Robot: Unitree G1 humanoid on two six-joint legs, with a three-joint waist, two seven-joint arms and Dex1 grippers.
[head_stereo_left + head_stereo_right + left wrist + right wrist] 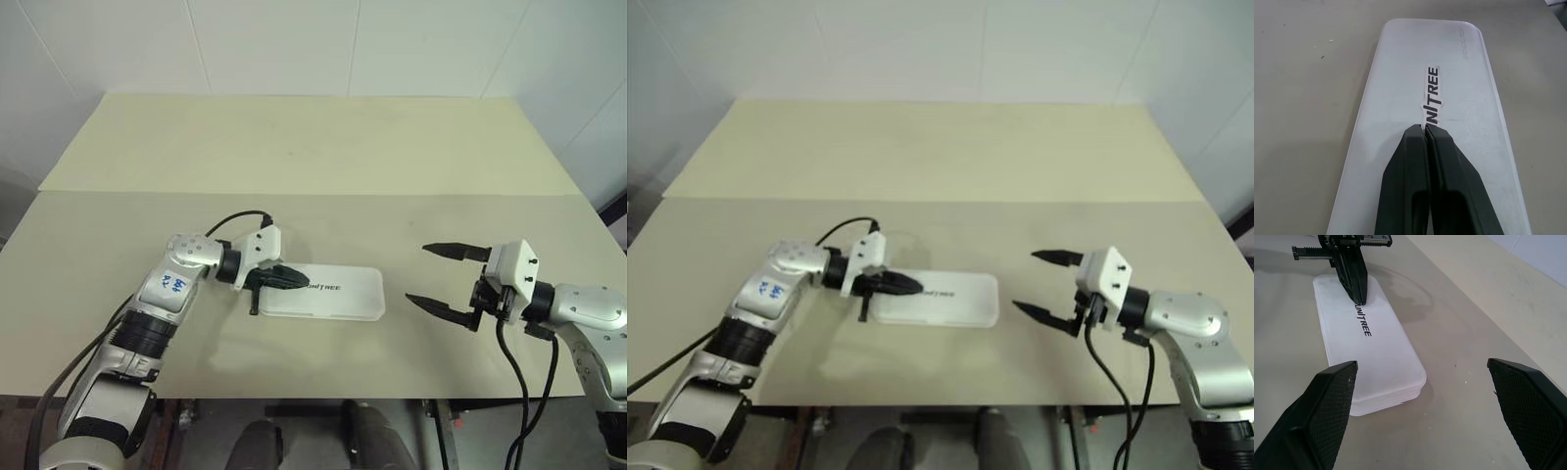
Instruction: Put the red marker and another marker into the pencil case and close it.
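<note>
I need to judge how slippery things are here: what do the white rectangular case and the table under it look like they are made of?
The white rectangular pencil case looks like hard, smooth plastic, satin to slightly glossy: rounded moulded corners, a faint sheen, a seam between lid and base. The beige table looks like matt laminate or painted board, flat and even, with only dull reflections; which one is hard to tell.

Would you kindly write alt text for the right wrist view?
A white hard-plastic rectangular pencil case lies closed on a beige table, the shut left gripper pressing its lid by the logo. In the foreground, the right gripper's black fingers stand wide open.
</note>
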